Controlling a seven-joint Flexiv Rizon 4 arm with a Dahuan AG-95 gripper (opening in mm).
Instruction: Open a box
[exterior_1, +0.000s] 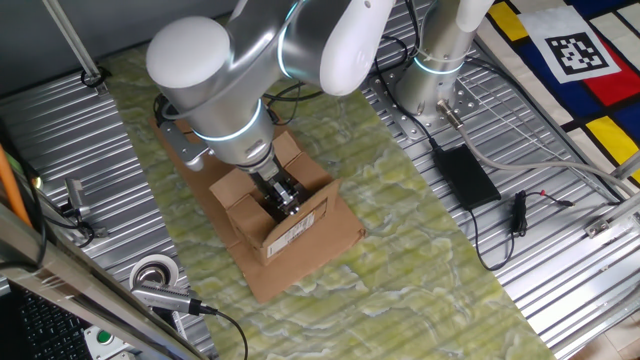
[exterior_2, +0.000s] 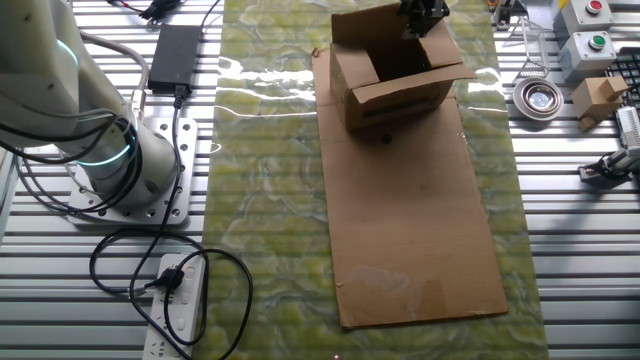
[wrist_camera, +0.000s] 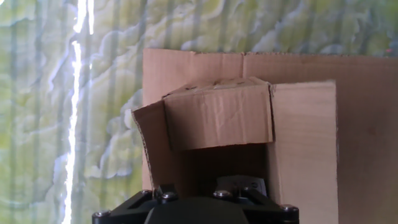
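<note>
You see large flat cardboard sheet (exterior_2: 415, 230) lying on green marbled mat (exterior_2: 270, 200). Black power adapter (exterior_2: 174, 55) and white power strip (exterior_2: 178, 310) sit on ribbed metal table (exterior_2: 570, 250). Tape roll (exterior_2: 541, 96) near edge.

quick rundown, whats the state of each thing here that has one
box: open, flaps up, on the cardboard sheet
end effector: down at the box opening, finger state not visible
tape roll: lying flat
power strip: one plug in
</note>
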